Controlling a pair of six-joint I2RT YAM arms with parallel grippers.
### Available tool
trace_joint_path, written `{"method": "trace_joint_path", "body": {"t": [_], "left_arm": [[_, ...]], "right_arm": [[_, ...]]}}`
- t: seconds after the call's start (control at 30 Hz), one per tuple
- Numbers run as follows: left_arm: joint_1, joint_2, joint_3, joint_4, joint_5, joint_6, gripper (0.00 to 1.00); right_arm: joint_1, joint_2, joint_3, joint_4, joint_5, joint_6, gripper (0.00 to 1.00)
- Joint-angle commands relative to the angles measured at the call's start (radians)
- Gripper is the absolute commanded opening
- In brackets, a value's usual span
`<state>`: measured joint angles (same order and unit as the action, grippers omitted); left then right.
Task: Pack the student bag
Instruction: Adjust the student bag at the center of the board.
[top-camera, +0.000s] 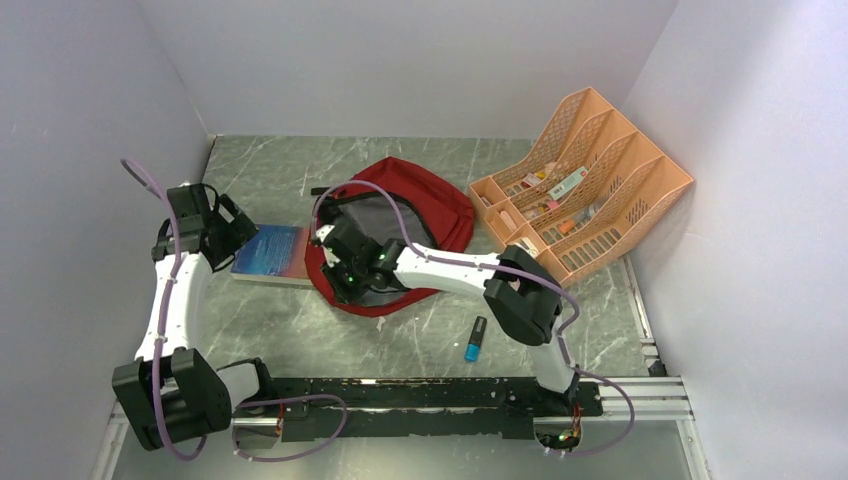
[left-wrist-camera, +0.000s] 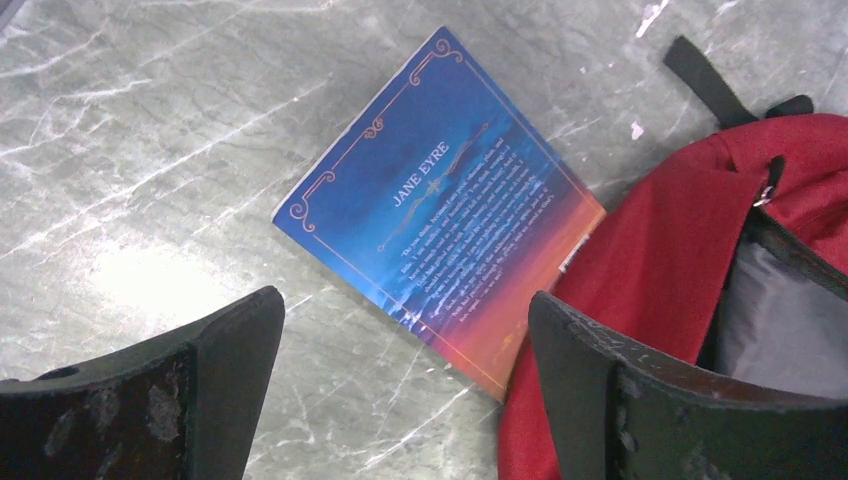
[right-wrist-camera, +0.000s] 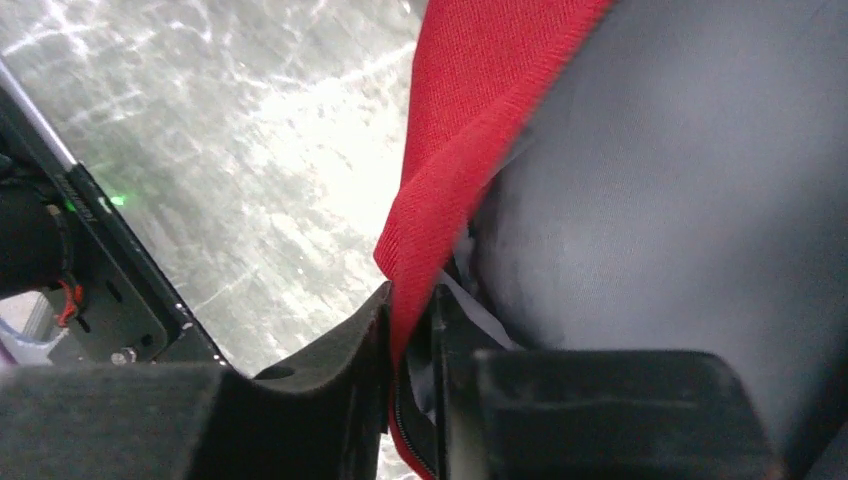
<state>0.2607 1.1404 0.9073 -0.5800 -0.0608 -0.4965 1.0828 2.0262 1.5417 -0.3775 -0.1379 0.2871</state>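
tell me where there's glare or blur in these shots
left wrist: white glare patch on the table, no sheen washing out the small print on the Jane Eyre book; right wrist: red backpack edge soft and out of focus, tabletop blown out; top external: even light, sharp

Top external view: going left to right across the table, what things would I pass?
From left: blue book → student bag → small blue-tipped tube → peach mesh organiser.
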Motion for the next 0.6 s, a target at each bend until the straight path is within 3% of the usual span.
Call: {"method": "trace_joint_path", "body": {"t": [0.0,0.23,0.5,0.57], "left_arm": [[0.017,0.018,-0.023,0.017,0.03,0.03,0.95],[0.026,0.03,-0.025,0.025,0.03,0.046,0.95],[0.031,0.054,-0.022,0.037,0.025,0.05,0.94],[0.031,0.057,-0.022,0.038,0.024,0.05,0.94]], "right_arm": [[0.009,-0.038,-0.071,-0.023,0.072,-0.052,0.15],[0.006,-0.159,-0.182,-0.14,0.177,-0.089,0.0],[-0.033,-0.269,-0.248,-0.308,0.374,-0.089,0.0],[-0.037,-0.271,-0.238,-0.341,0.408,-0.096,0.08]]}}
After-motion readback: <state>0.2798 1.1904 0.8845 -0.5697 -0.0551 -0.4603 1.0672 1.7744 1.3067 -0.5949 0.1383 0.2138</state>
